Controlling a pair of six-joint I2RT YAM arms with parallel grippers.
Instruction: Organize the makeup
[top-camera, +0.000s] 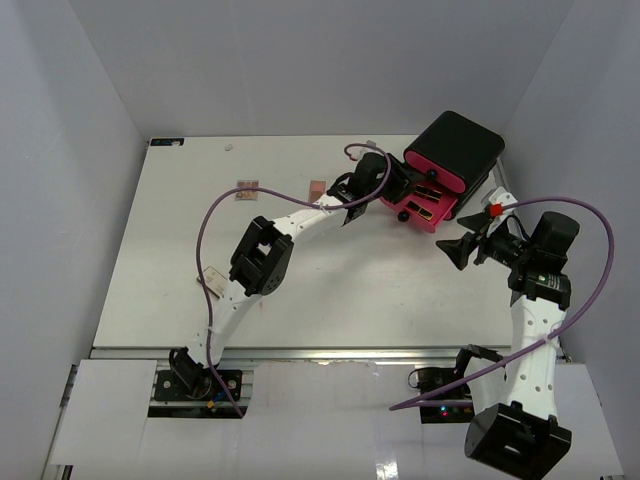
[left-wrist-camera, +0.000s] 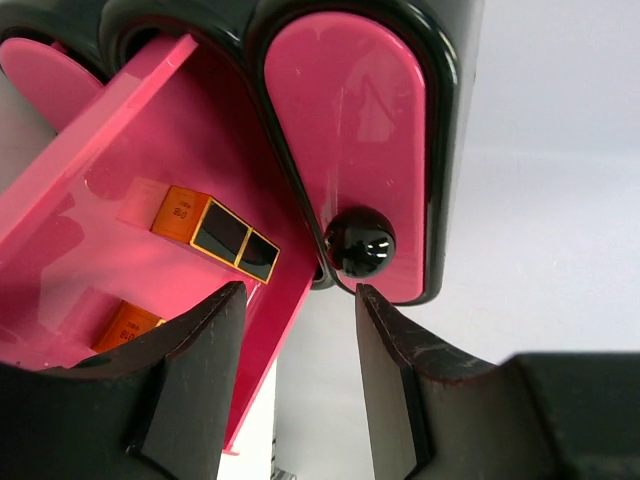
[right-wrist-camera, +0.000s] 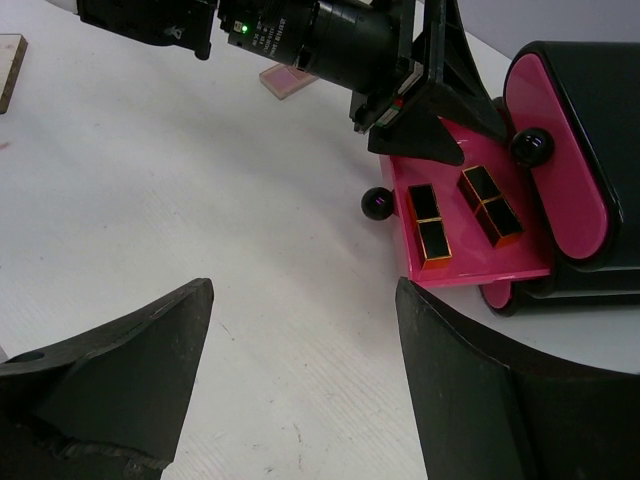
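Top external view had a palette (top-camera: 247, 190) and a compact (top-camera: 318, 188) lying on the tabletop (top-camera: 150, 260) well left of the box (top-camera: 462, 140), not yet stowed. Just left of the box, the left hand (left-wrist-camera: 300, 300) hung spread and empty, fingertips (left-wrist-camera: 225, 310) short of the knob (left-wrist-camera: 360, 243) of a shut drawer (left-wrist-camera: 350, 130); beside it two lipsticks (right-wrist-camera: 430, 222) lay in the open drawer (right-wrist-camera: 480, 270). Off the box's near-right corner the right hand (right-wrist-camera: 300, 300) hovered spread, empty. A clean pull would want the knob centred between the fingertips, then drawn straight so the box stays put.

L arm (top-camera: 225, 310) & R arm (top-camera: 535, 338): white shells, blk joints, purple cables (top-camera: 203, 240), blk pincer fingers (left-wrist-camera: 190, 400).
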